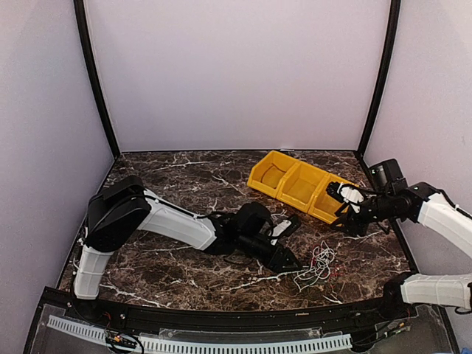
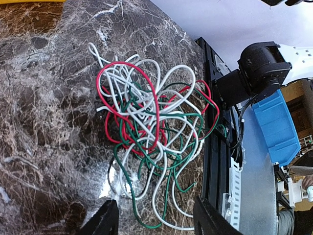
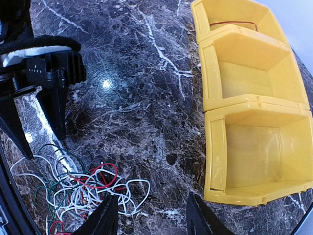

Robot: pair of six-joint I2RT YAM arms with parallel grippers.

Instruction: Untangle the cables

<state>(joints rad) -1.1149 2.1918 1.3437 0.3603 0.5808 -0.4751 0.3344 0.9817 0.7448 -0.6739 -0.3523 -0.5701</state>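
Observation:
The cables (image 1: 317, 265) lie in one tangled bundle on the marble table, front right. In the left wrist view the cables (image 2: 151, 132) are white, red and green wires looped through each other; I see a black wire too. My left gripper (image 1: 289, 259) is open and empty, low over the table just left of the bundle, its fingertips (image 2: 105, 220) short of the nearest loops. My right gripper (image 1: 345, 215) is open and empty, held above the table near the yellow bins. The cables (image 3: 78, 188) show at the lower left of the right wrist view.
Three joined yellow bins (image 1: 299, 184) stand at the back right; the farthest bin (image 3: 239, 22) holds a red wire. The table's front rail (image 1: 221, 317) runs close in front of the bundle. A blue bin (image 2: 276, 125) sits off the table.

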